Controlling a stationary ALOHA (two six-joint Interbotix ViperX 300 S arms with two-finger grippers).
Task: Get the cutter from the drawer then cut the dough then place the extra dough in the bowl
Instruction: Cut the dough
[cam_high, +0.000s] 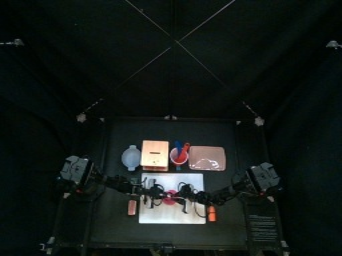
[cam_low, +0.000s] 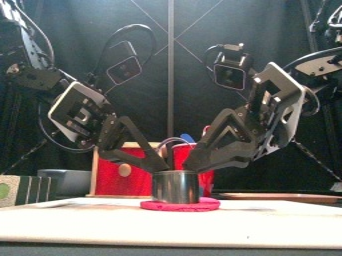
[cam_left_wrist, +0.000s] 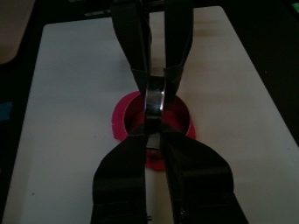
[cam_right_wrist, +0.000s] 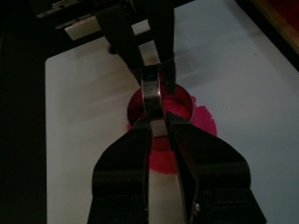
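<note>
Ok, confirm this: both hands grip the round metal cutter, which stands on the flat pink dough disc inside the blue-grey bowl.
Wrong place. The left hand and right hand do grip the round metal cutter on the flat pink dough disc, but that disc lies on the white cutting board; the left wrist view shows it.

Left pincer (cam_left_wrist: 153, 127) and right pincer (cam_right_wrist: 156, 121), both clamped, meet low.

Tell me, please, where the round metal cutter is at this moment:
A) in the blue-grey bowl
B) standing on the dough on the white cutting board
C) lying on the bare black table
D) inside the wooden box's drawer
B: the front view shows the metal cutter standing upright on the flat pink dough, which lies on the white cutting board.
</note>
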